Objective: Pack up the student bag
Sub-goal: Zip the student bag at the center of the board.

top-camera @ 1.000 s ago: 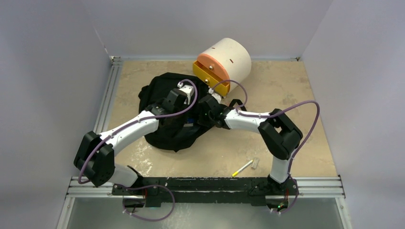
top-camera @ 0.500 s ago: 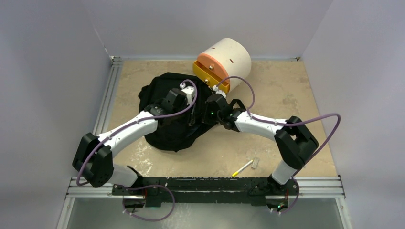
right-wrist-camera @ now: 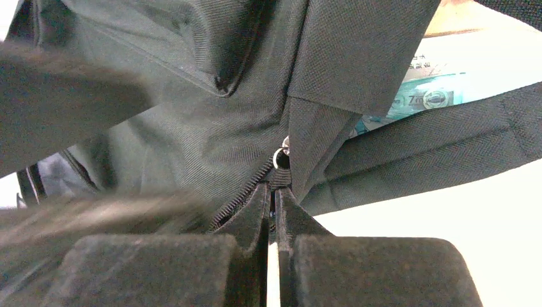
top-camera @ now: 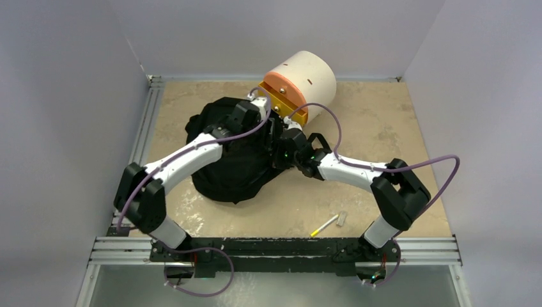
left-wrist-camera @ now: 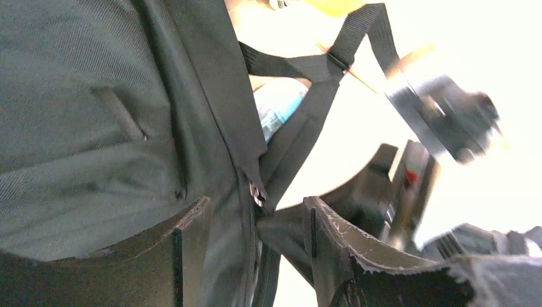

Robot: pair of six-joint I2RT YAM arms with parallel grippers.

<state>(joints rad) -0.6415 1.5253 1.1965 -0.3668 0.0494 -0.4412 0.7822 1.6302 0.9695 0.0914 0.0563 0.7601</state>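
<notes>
One student bag (top-camera: 224,160): black, soft, slumped on the worktop (top-camera: 396,128) left of centre. Its zip is part open on its right side. Packing judged well along but unfinished.

Left fingers (left-wrist-camera: 190,246): spread, hanging over the bag's zip seam near its far right corner, gripping nothing.

One teal-printed packet (right-wrist-camera: 441,96): seen through the gap behind the fabric. Whether it sits inside the bag or under it cannot be told.

One drawer box (top-camera: 307,77): cream drum with an orange front, standing just behind the bag and close to the left arm. It leaves little room on that side.

One shoulder strap (right-wrist-camera: 434,160): lies across the gap and is likely to foul the zip's run.

Right fingers (right-wrist-camera: 263,214): pressed together on the zip line just under the slider (right-wrist-camera: 280,158). Whether they have the pull tab or only the tape cannot be told.

One yellow pen (top-camera: 325,225) and one small grey piece (top-camera: 342,219): loose on the worktop near the right arm's base, well apart from the bag. Judged left to pack, if they belong.

Both arms crowd the same corner of the bag.
</notes>
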